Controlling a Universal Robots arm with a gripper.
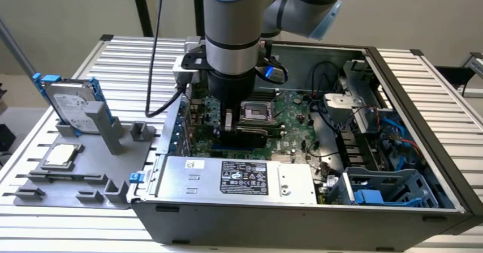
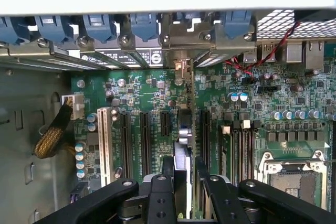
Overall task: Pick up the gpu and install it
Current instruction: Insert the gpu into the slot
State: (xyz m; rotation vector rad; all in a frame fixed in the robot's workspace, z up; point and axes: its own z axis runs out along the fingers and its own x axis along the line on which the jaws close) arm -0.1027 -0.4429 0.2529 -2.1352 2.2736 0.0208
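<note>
While arm points straight down | pincer [image 2: 185, 182] clenched on gpu [image 2: 186, 129] | over motherboard [image 2: 142, 93]

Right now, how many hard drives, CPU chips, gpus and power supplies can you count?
Hard drive: 1
CPU chip: 1
gpu: 1
Power supply: 1
Total: 4

Gpu [image 2: 185, 129] edge-on btw end effector [image 2: 184, 182] fingers, over mobo [image 2: 152, 103] slots.
</note>
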